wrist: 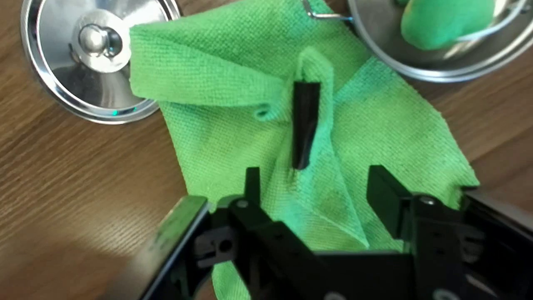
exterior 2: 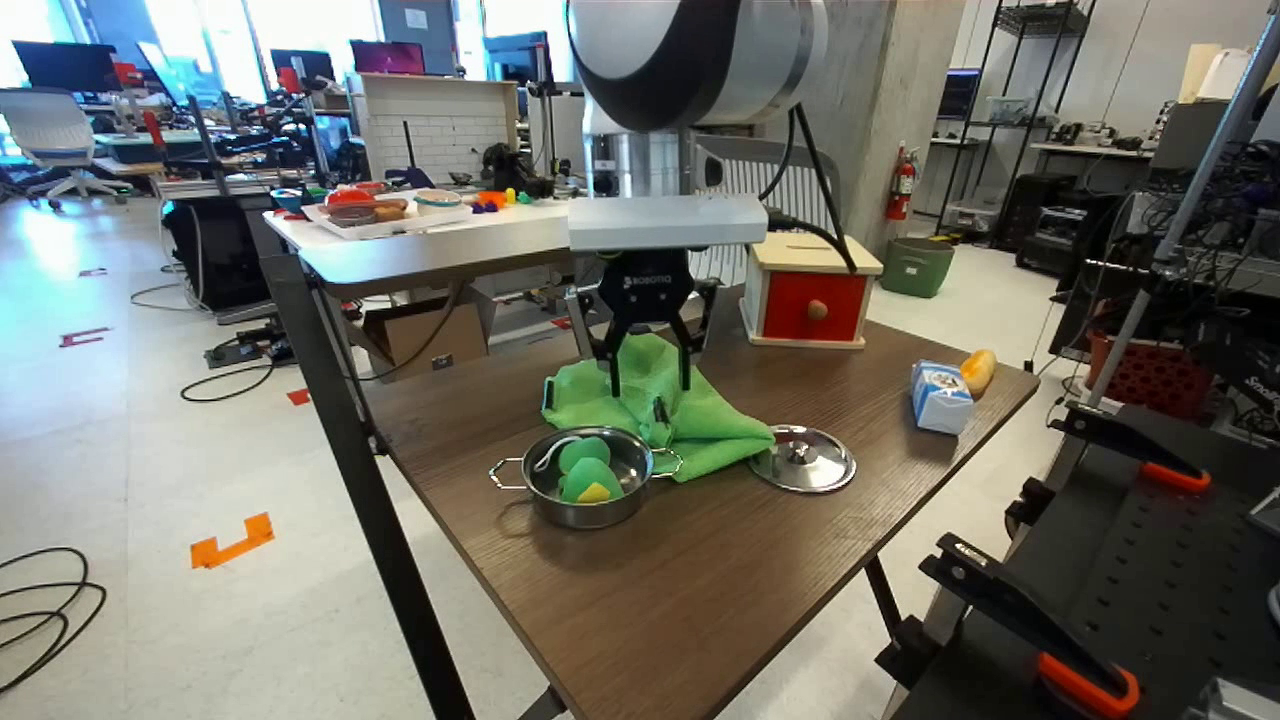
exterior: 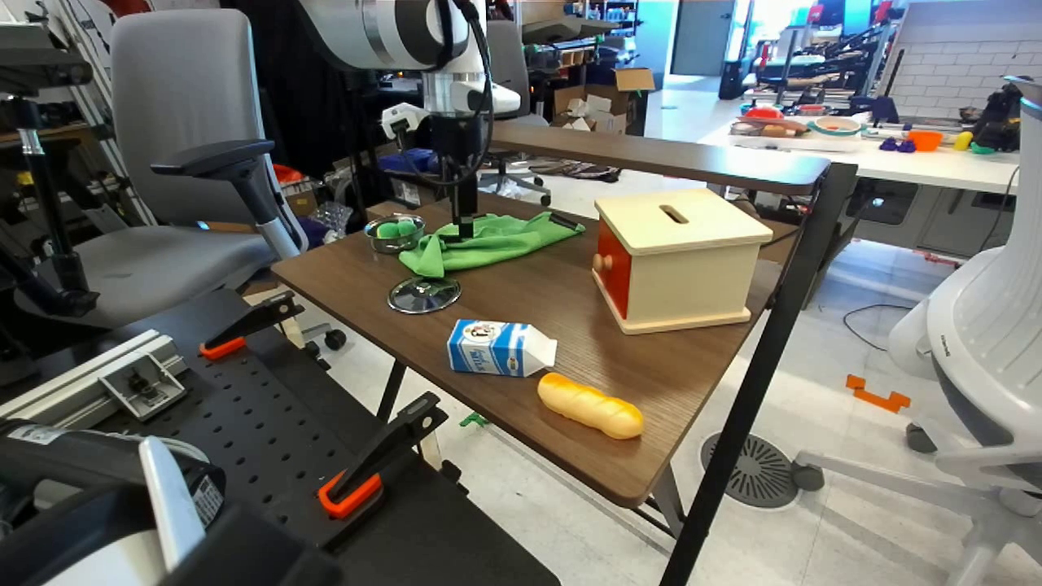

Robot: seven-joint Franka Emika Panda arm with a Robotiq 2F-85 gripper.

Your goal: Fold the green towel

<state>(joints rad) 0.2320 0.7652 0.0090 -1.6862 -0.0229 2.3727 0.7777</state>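
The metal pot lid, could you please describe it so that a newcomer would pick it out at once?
Start with the brown wood-grain table and find the rumpled green towel beneath the claw. At a corner of that towel lies the pot lid, a flat, shiny disc. Its central knob sets it apart from the nearby metal pot, which is deep, with two wire handles.

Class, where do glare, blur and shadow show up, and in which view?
Wrist view: pale glare on the tabletop at lower left, bright reflections on the lid, weave visible on the green towel. In an exterior view: windows washed out, a soft shadow by the pot. In an exterior view: a dark foreground shape at bottom left, blurred.
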